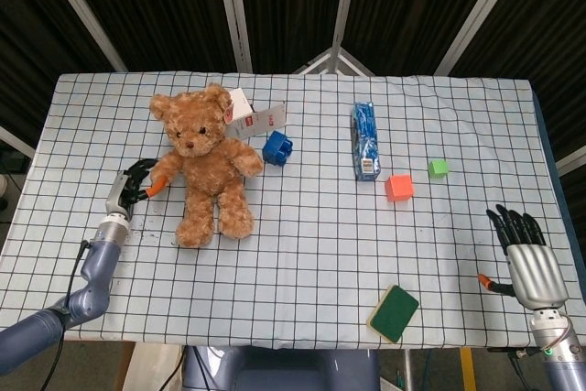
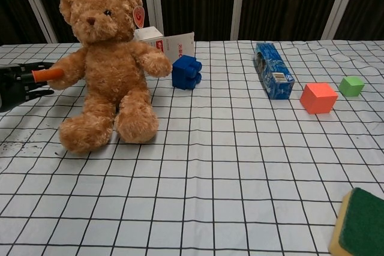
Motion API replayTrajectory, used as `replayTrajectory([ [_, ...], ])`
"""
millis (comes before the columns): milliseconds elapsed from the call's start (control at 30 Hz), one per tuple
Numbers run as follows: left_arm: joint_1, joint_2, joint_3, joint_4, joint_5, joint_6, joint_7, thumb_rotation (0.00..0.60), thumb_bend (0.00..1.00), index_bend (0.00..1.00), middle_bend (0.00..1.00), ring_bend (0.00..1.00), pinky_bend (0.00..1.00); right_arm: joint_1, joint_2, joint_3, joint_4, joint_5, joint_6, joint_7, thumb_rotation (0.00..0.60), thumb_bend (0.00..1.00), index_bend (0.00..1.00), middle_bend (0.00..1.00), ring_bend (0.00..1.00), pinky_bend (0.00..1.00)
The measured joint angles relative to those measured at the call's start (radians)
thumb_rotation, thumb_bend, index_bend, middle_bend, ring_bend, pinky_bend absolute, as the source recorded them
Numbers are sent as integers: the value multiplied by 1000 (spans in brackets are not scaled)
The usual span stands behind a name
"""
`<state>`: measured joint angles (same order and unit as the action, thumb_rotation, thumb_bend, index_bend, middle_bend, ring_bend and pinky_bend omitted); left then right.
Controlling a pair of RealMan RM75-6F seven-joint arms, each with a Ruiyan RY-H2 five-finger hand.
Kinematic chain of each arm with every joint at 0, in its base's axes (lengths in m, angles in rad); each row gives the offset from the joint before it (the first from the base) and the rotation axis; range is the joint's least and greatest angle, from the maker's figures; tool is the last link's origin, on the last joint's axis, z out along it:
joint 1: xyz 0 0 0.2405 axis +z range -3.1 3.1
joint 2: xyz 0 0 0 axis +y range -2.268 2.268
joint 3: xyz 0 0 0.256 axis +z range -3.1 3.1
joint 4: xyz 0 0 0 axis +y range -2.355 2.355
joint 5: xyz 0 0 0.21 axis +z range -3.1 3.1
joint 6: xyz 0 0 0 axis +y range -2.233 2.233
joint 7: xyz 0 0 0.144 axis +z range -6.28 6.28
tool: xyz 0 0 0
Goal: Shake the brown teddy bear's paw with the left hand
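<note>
The brown teddy bear sits upright at the left of the table, arms spread. Its paw on the left of the view reaches toward my left hand. That hand lies just beside the paw, fingers curved and apart, and its orange thumb tip touches the paw's end. I cannot see the fingers wrapping the paw. My right hand hovers at the front right, fingers straight and holding nothing; the chest view does not show it.
A white carton and a blue toy block lie just right of the bear. Further right are a blue box, an orange cube, a green cube and a green sponge near the front edge.
</note>
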<state>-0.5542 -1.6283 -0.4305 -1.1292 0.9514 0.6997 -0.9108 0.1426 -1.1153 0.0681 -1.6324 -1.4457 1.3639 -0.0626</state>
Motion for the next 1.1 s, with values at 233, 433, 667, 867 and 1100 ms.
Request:
replayTrajectory([
  [233, -4, -22, -3, 10, 9, 14, 19, 600, 472, 330, 216, 0, 0, 2, 1, -1, 0, 2, -5, 1, 600, 102, 0, 0, 0, 0],
  [433, -6, -43, -8, 23, 10, 35, 38, 600, 520, 362, 306, 0, 0, 6, 3, -4, -2, 4, -17, 4, 600, 102, 0, 0, 0, 0],
  [667, -9, -70, -22, 35, -17, 75, 85, 600, 598, 397, 366, 0, 0, 9, 4, -4, -1, 5, -21, 6, 600, 102, 0, 0, 0, 0],
  [867, -10, -80, -34, 33, -67, 91, 148, 600, 637, 424, 394, 0, 0, 11, 3, -5, 1, 6, -25, 7, 600, 102, 0, 0, 0, 0],
  [1100, -11, -82, -50, 8, -95, 115, 197, 600, 644, 428, 396, 0, 0, 12, 1, -4, 1, 8, -24, 5, 600, 101, 0, 0, 0, 0],
])
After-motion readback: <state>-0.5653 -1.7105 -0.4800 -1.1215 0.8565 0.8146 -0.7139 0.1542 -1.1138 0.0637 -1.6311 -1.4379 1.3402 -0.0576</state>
